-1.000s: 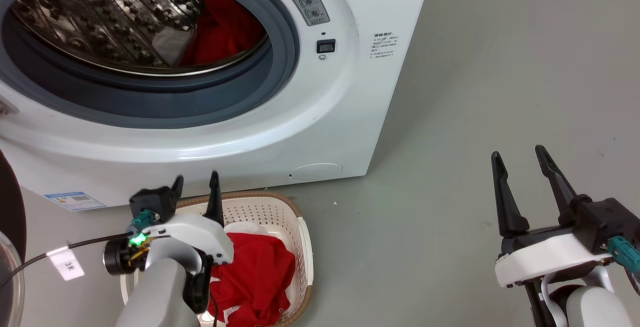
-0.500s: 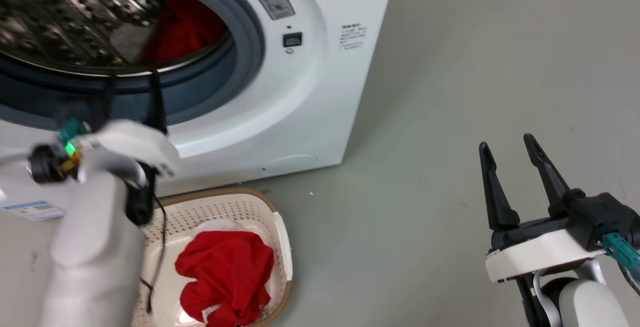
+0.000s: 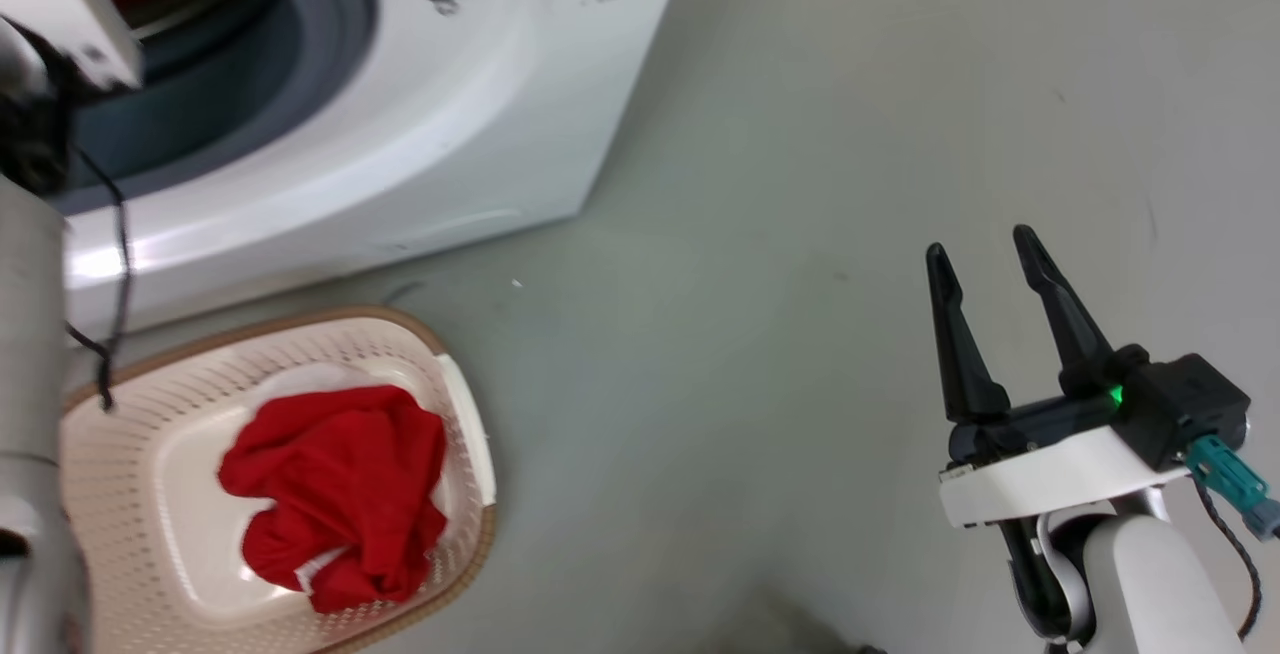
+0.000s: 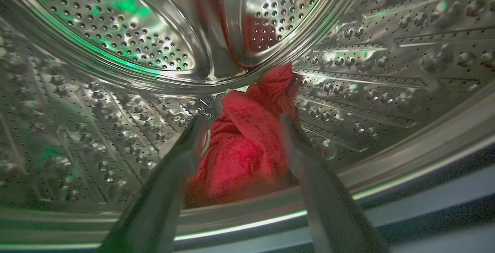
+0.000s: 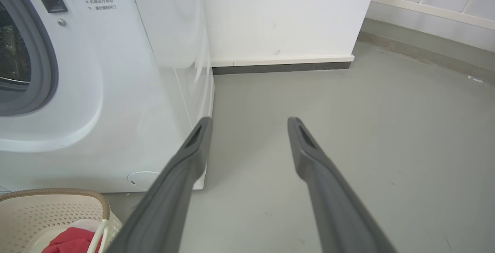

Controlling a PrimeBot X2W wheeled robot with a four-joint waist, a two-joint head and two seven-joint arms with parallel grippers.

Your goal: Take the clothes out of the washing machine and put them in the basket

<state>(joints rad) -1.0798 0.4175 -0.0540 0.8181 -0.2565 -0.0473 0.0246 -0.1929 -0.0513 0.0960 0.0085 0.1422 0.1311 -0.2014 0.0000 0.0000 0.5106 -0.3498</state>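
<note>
The white washing machine (image 3: 400,134) stands at the upper left with its door ring facing me. My left forearm (image 3: 30,334) rises along the left edge toward that opening. In the left wrist view my left gripper (image 4: 243,119) is open inside the steel drum (image 4: 116,44). Its fingers point at a bunched red garment (image 4: 243,148) on the drum's bottom, apart from it. The cream basket (image 3: 140,404) sits on the floor below the machine with red clothes (image 3: 335,484) in it. My right gripper (image 3: 981,246) hangs open and empty over the floor at the lower right.
Grey floor (image 3: 750,334) spreads to the right of the machine and basket. In the right wrist view my right gripper (image 5: 250,119) faces the machine's side (image 5: 116,90), a white wall (image 5: 290,13) with a dark skirting, and the basket's corner (image 5: 58,195).
My left arm has lifted from over the basket up into the machine's opening. The head camera has swung right and down, shifting the whole picture. The right gripper stays open.
</note>
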